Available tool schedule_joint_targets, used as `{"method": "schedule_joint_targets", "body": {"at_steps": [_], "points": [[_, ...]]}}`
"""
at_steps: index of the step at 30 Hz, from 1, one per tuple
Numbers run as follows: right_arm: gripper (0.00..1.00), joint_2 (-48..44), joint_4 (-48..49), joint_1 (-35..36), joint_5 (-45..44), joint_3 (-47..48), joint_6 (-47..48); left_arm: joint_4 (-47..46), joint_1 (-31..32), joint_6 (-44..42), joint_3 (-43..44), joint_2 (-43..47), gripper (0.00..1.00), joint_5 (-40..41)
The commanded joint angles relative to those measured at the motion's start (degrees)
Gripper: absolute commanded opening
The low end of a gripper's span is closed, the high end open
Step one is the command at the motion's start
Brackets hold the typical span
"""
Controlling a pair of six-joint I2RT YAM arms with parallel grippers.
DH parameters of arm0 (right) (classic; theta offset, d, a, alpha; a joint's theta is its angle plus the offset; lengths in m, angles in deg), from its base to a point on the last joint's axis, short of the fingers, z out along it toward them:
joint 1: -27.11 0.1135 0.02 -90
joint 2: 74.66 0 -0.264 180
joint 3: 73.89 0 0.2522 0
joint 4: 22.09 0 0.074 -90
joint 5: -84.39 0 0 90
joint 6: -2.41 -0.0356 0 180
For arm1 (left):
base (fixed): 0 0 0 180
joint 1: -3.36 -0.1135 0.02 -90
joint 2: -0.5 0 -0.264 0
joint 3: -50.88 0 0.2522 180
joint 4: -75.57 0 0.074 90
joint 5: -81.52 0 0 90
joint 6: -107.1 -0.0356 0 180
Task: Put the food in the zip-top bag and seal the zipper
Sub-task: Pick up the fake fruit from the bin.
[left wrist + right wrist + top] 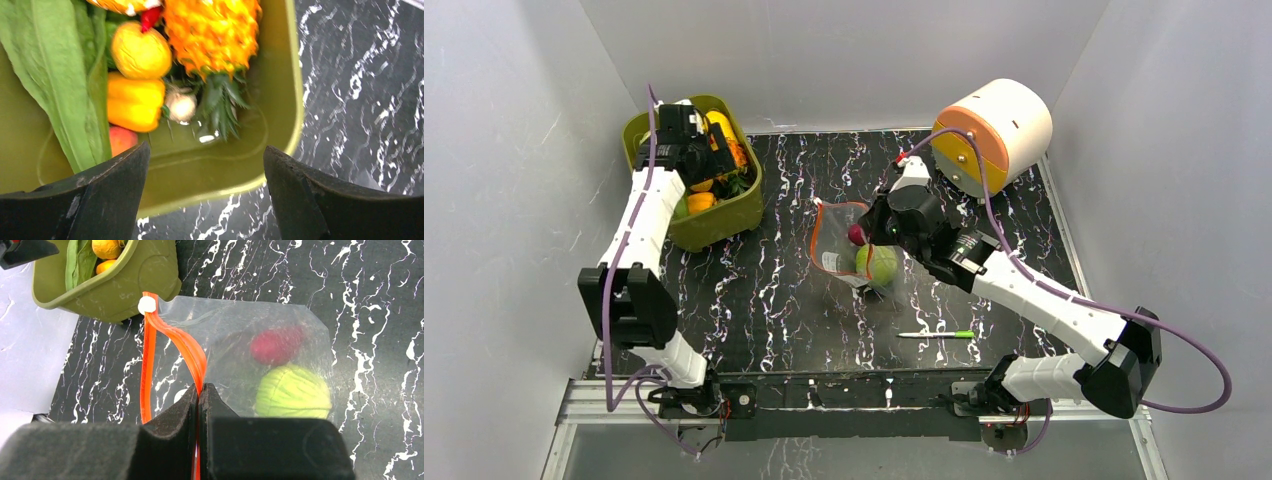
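Arm configuration. The left arm [639, 225] is extended from its base with the elbow folded low and the wrist pitched downward. The left claw [206, 155] sits well to the left of the zip-top bag [240, 335], jaws spread wide. The right arm [1044, 300] reaches diagonally inward to the bag. The right claw [199, 390] is pinched tight on the bag's zipper [186, 347].

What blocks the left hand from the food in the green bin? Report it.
Nothing visible does. The left hand hangs open over the green bin, with the yellow pepper, pineapple and other food lying uncovered inside.
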Motion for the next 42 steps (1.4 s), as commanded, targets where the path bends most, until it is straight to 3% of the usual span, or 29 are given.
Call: {"method": "schedule_joint_targets", "body": {"at_steps": [1,6,16,42], "points": [[0.00,-0.34,4.08,-0.31,1.06,0.71,-0.31,-4.42,-3.53,-1.49,4.65,-3.29,0.83,-1.69],[0.00,0.16,4.16,-0.32,1.05,0.92,-0.04,-7.57,-4.16,-4.01,9.16,-8.29,0.91,-3.69],[0.00,0.98,4.10,-0.39,1.83,1.83,1.20,-11.69,-4.52,-5.80,12.54,-14.93,0.93,-7.79],[0.00,2.19,3.86,-1.08,0.58,2.60,2.44,-10.99,-4.59,-7.66,18.43,-26.60,0.98,-4.69]]}}
